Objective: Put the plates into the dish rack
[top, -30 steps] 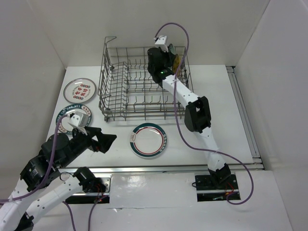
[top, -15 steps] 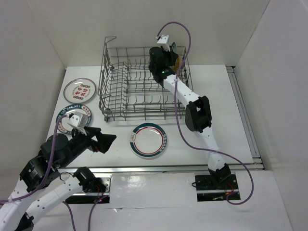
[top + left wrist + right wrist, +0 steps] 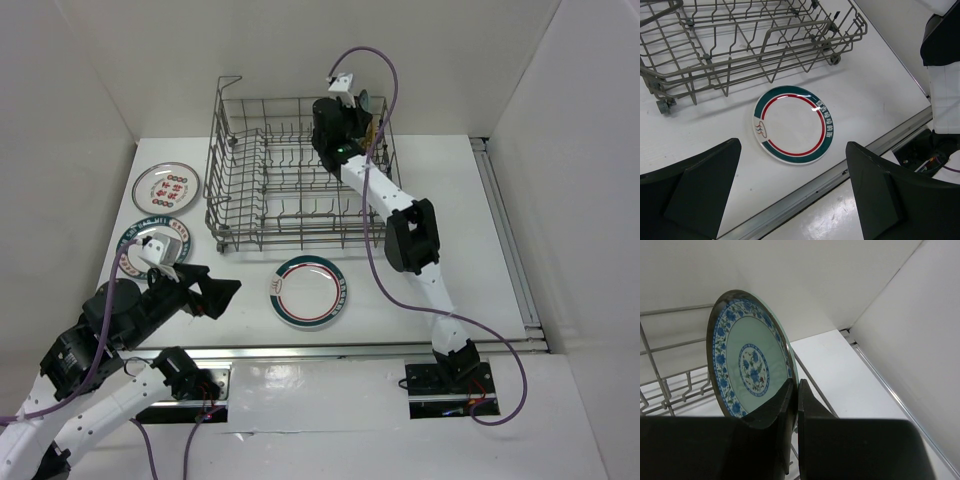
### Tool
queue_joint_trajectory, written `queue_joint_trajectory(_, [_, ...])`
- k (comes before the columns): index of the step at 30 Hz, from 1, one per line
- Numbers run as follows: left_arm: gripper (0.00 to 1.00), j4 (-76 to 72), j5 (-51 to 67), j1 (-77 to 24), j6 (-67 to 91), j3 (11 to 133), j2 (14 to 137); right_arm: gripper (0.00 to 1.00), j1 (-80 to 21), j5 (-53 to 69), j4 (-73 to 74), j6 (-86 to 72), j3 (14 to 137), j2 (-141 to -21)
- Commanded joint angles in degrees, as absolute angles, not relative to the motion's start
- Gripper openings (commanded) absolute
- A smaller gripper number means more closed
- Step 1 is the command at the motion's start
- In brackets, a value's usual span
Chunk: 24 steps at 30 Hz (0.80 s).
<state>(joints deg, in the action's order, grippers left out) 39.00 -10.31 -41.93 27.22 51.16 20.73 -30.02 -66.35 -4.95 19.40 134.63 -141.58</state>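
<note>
Right hand (image 3: pixel 794 388) is clamping a teal plate (image 3: pixel 747 359) on edge for slotting between dish rack (image 3: pixel 285 238) tines, upper centre; left hand (image 3: pixel 221 296) gaping

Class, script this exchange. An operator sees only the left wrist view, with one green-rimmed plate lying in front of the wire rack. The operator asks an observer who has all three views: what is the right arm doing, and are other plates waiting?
Observer: The right pincer is shut on a small teal plate with blue flowers, held on edge.
Operator: Where is that?
Observer: At the far right end of the dish rack.
Operator: Any plates I can't see?
Observer: Two lie on the table left of the rack: a red-marked plate and, nearer the arms, a green-rimmed plate.
</note>
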Motion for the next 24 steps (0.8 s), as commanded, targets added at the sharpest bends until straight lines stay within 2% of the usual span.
queue_joint_trajectory(1, [1.0,37.44,-10.72,-42.19,27.42,51.06,19.95,0.0,-30.85,-66.8,-8.44,19.6,136.49,-143.52])
queue_joint_trajectory(13, [1.0,37.44,-10.72,-42.19,27.42,51.06,19.95,0.0,-30.85,-66.27,-7.91,19.07,135.97,-144.67])
queue_joint_trajectory(14, [1.0,37.44,-10.72,-42.19,27.42,51.06,19.95,0.02,-30.85,-66.27,-7.91,19.07,135.44,-144.67])
queue_joint_trajectory(16, [1.0,37.44,-10.72,-42.19,27.42,51.06,19.95,0.2,-31.38,-66.27,-9.05,19.07,134.48,-144.67])
queue_joint_trajectory(17, [1.0,37.44,-10.72,-42.19,27.42,51.06,19.95,0.47,-31.38,-66.27,-9.05,19.07,134.47,-144.67])
queue_joint_trajectory(18, [1.0,37.44,-10.72,-42.19,27.42,51.06,19.95,0.57,-31.38,-66.27,-9.05,19.07,134.47,-144.67])
queue_joint_trajectory(19, [1.0,37.44,-10.72,-42.19,27.42,51.06,19.95,0.63,-31.38,-66.27,-9.05,19.07,134.47,-145.28])
queue_joint_trajectory(24, [1.0,37.44,-10.72,-42.19,27.42,51.06,19.95,0.73,-31.9,-66.27,-8.35,19.07,134.47,-145.81])
